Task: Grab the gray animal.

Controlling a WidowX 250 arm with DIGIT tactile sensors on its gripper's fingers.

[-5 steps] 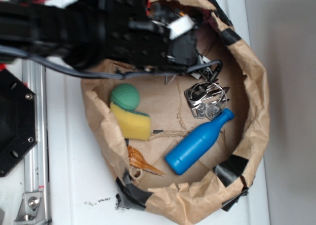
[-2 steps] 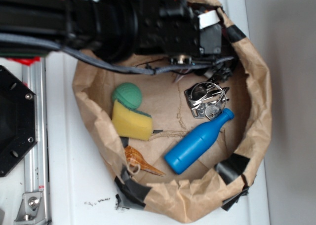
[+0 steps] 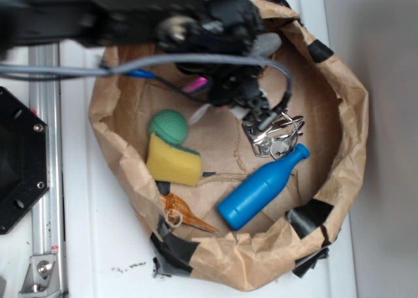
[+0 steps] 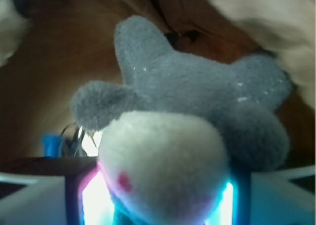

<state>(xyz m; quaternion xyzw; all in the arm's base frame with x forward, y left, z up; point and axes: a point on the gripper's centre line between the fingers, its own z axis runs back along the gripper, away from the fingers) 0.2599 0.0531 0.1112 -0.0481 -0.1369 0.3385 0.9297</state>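
Gray plush fills the wrist view: the gray animal, a soft mouse [image 4: 187,116] with a pale face and a red eye, sits pressed between the two pads of the hand [image 3: 245,92], which is closed only partway around it. Beyond, in the exterior view, the black hand hangs over the crumpled brown paper bag [image 3: 346,102] on the white worktop [image 3: 85,246]. Inside lie a shiny metal clip bundle [image 3: 274,134], a blue plastic bottle [image 3: 261,188], a yellow sponge [image 3: 173,161] and a green ball [image 3: 168,126].
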